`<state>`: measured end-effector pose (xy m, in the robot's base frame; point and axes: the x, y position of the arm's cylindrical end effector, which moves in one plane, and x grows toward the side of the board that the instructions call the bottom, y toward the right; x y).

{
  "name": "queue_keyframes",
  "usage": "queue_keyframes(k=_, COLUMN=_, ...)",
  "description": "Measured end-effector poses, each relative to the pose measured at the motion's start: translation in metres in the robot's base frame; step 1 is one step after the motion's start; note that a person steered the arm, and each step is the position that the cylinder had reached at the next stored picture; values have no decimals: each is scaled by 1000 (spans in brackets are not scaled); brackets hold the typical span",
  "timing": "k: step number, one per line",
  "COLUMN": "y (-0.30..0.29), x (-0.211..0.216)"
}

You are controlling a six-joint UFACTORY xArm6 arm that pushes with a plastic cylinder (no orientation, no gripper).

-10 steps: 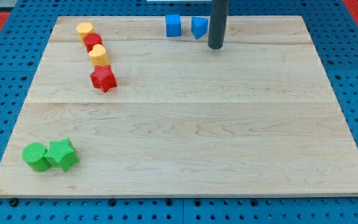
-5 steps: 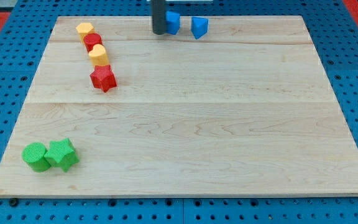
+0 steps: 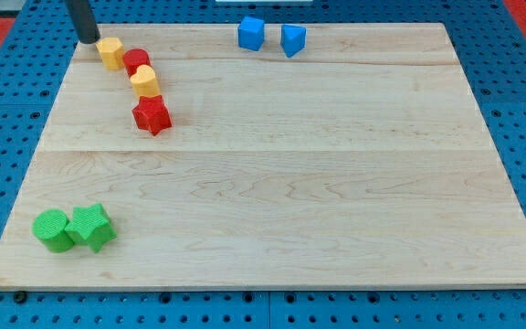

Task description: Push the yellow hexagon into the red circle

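The yellow hexagon (image 3: 110, 52) lies near the board's top left corner, right against the left side of the red circle (image 3: 136, 62). My tip (image 3: 87, 39) is at the board's top left edge, just up and left of the yellow hexagon, close to it or touching. Below the red circle sits a second yellow block (image 3: 144, 81), rounded in shape, and below that a red star (image 3: 152, 116). The four form a short slanted line.
A blue cube (image 3: 251, 33) and a blue wedge-like block (image 3: 292, 39) sit at the top middle of the wooden board (image 3: 272, 183). A green cylinder (image 3: 51, 228) and a green star-like block (image 3: 91, 227) sit touching at the bottom left.
My tip has swept left along the top edge, from beside the blue blocks to the top left corner. The yellow hexagon has shifted down and left. The blue cube was nudged slightly left.
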<state>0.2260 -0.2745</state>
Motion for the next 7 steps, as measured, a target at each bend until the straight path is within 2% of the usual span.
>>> queue_keyframes(k=2, y=3, x=-4)
queue_keyframes(k=3, y=7, x=30)
queue_keyframes(k=4, y=65, x=22)
queue_keyframes(k=5, y=96, x=13)
queue_keyframes(k=7, y=90, x=-9)
